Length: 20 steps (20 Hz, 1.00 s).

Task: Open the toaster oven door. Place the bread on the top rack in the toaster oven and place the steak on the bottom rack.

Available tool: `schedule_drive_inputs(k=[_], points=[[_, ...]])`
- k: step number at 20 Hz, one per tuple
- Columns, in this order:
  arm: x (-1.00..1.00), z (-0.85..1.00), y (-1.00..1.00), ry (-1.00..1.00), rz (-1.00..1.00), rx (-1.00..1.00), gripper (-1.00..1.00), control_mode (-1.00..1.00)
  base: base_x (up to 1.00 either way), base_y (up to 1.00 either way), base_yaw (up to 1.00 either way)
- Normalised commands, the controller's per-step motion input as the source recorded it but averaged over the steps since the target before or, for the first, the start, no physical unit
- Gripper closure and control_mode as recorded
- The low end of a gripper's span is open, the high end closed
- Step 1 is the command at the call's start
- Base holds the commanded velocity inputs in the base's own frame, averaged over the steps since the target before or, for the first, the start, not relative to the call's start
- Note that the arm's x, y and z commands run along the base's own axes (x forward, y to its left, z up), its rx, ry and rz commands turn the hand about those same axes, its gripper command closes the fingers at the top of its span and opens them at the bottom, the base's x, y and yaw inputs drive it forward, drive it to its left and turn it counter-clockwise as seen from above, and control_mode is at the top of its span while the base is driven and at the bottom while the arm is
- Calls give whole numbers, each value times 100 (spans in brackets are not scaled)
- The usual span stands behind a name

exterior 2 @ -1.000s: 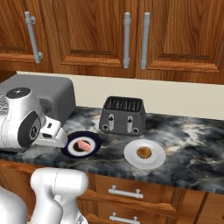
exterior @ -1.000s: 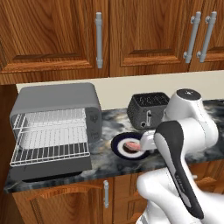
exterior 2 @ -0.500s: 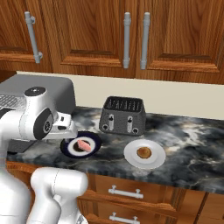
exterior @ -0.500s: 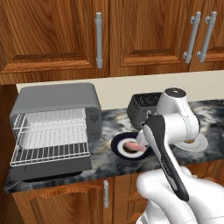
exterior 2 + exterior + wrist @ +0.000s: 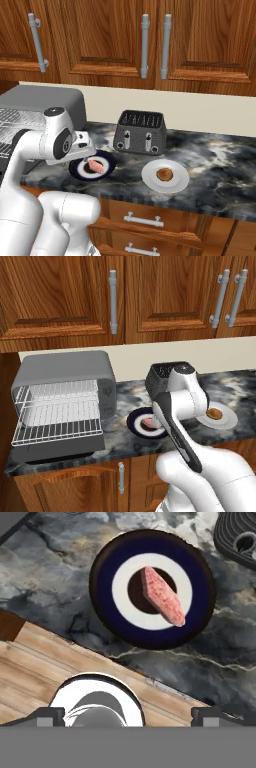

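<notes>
The toaster oven [image 5: 65, 368] stands at the counter's left with the toaster oven door [image 5: 55, 452] folded down flat. Inside, the top rack [image 5: 60, 391] and the bottom rack [image 5: 57, 428] are bare white grids. The pink steak [image 5: 162, 596] lies on a dark blue and white plate [image 5: 107, 572], near the counter's front edge. My gripper [image 5: 135, 716] hangs open above the plate's near side and holds nothing. The bread [image 5: 164, 174] sits on a white plate [image 5: 180, 182] to the right of the steak [image 5: 96, 166].
A black slot toaster [image 5: 141, 132] stands at the back wall behind both plates. Wooden wall cabinets [image 5: 120, 296] hang above the counter. The marble counter's front edge [image 5: 150, 682] runs just under my hand, with drawers below it.
My arm has shifted only a little, and the hand is still over the steak's plate. The jaws stayed open; oven, plates and food have not moved.
</notes>
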Motion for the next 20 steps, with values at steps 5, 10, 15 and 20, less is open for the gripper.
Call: schedule_drive_inputs(k=[5, 10, 15, 20], points=[[36, -27, -9, 1, 17, -3, -100, -100, 0, 0, 0], [40, -25, 0, 2, 9, 0, -100, -100, 0, 0, 0], [53, -37, 0, 3, 3, 0, -100, -100, 0, 0, 0], [51, -42, 0, 7, 0, 0, -100, -100, 0, 0, 0]])
